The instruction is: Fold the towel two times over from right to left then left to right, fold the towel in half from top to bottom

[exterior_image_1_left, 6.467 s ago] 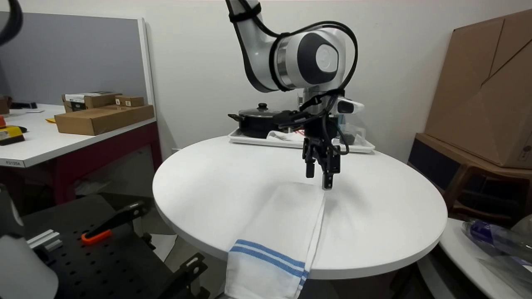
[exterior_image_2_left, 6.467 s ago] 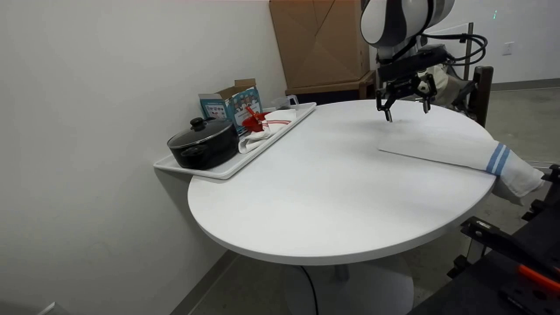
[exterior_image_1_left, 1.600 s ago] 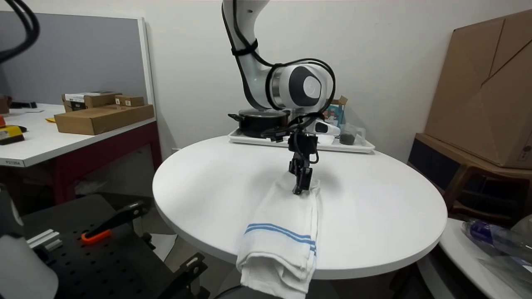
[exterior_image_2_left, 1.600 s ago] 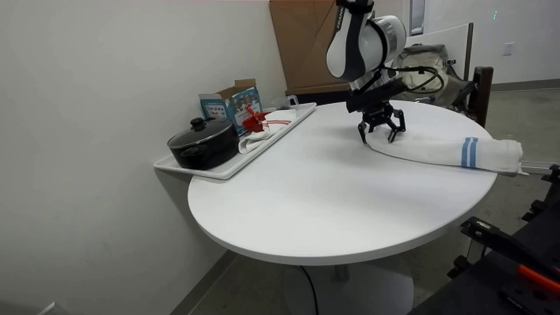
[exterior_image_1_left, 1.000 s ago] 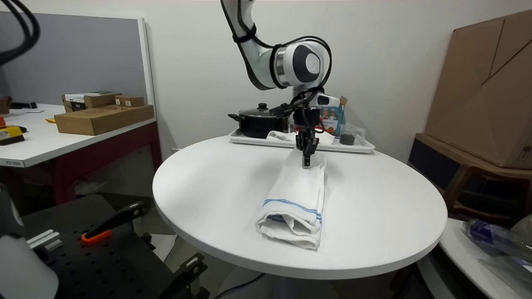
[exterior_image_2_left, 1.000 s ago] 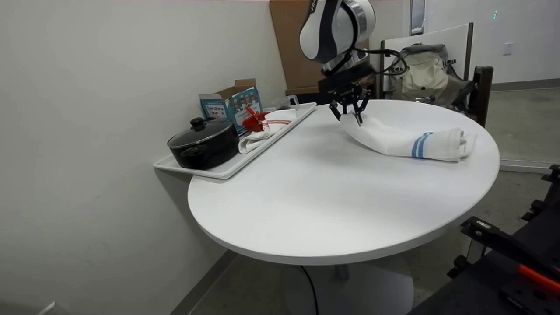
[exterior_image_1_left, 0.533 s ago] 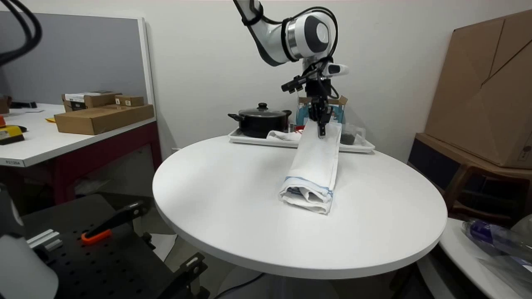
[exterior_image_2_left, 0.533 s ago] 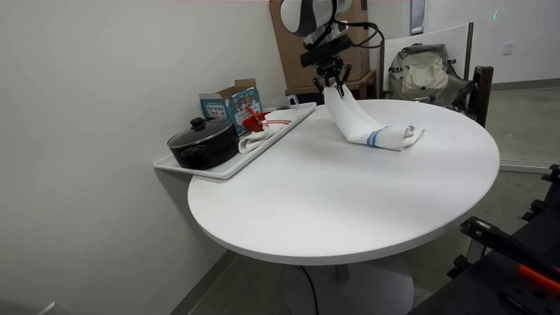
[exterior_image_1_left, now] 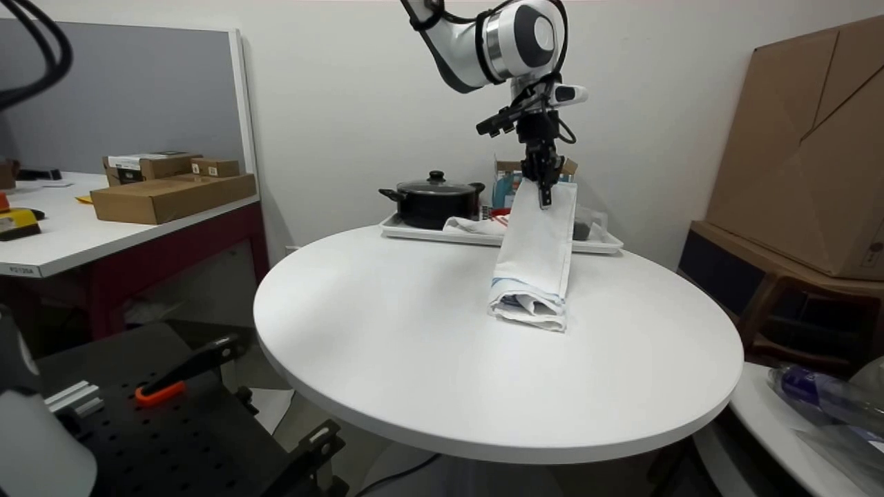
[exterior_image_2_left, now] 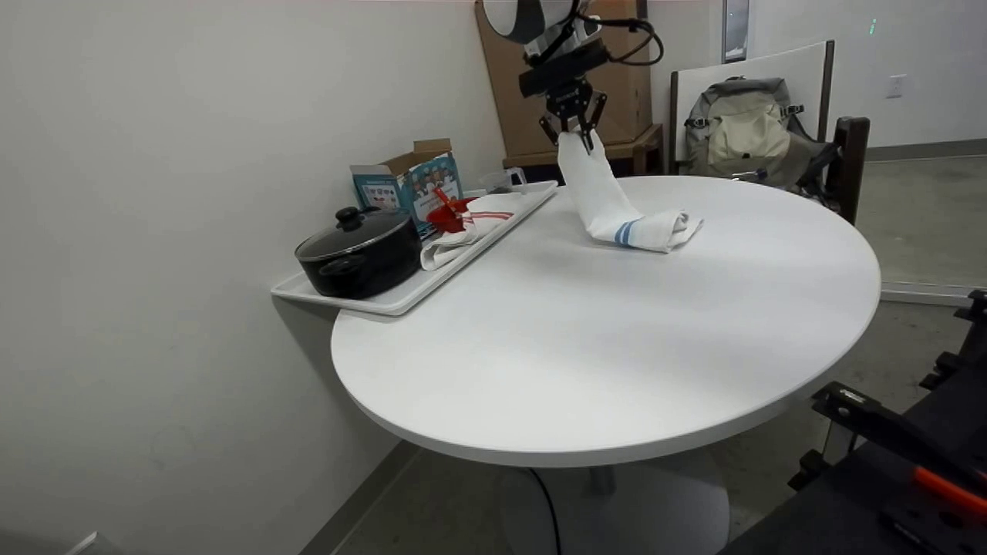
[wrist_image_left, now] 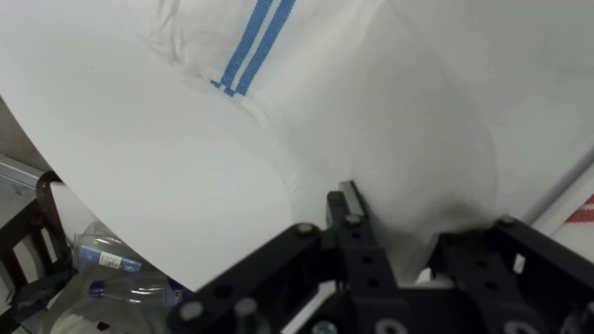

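While the black perforated board (exterior_image_1_left: 200, 449) fills the near left corner of an exterior view, the round white table (exterior_image_1_left: 387, 386) starts just past it, front rim curving across the frame. Off to picture right, a plastic bottle (exterior_image_1_left: 822, 393) lies beyond the table's edge

Room to move: broad stretch of tabletop between the front rim and the towel (exterior_image_1_left: 535, 241), more on both sides of the cloth, widest at picture left

Towel is a narrow layered strip. Blue-striped near end lies on the table, well inside the rim, fold edges loosely stacked. From there it slopes up to the gripper (exterior_image_2_left: 574, 140); long edges look nearly straight in an exterior view, curved in the wrist view

Gripper is up above the table, clenched on the towel's top end, cloth pinched between the fingers

Further back, white tray (exterior_image_2_left: 416, 289) on the table's back edge, one corner overhanging. Wrist view shows a strip of tabletop between towel edge and tray rim. Tray carries a black lidded pot (exterior_image_2_left: 362, 258), red-striped cloth (exterior_image_2_left: 497, 206), red item (exterior_image_2_left: 447, 216), blue carton (exterior_image_2_left: 432, 185) with flaps up and a clear cup (exterior_image_2_left: 495, 183)

Behind all that, the white wall (exterior_image_1_left: 324, 124)
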`<act>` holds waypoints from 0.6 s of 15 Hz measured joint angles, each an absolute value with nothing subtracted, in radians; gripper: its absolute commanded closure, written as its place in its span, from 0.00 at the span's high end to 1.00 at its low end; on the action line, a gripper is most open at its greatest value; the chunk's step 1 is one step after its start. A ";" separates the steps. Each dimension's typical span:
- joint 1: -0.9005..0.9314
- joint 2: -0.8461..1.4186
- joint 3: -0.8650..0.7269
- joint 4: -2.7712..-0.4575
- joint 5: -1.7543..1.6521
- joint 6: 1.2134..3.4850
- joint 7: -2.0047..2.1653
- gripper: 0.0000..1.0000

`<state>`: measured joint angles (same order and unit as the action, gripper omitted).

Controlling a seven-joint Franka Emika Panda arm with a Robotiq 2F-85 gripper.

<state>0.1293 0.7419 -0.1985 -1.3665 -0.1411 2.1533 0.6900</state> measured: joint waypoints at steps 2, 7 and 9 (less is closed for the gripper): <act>0.131 0.744 -0.191 -1.416 -0.142 2.182 0.687 0.09; 0.139 0.740 -0.182 -1.581 -0.149 2.287 0.668 0.09; 0.147 0.736 -0.180 -1.648 -0.152 2.320 0.663 0.09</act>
<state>0.1470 0.7364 -0.1801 -1.6476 -0.1523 2.3202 0.6634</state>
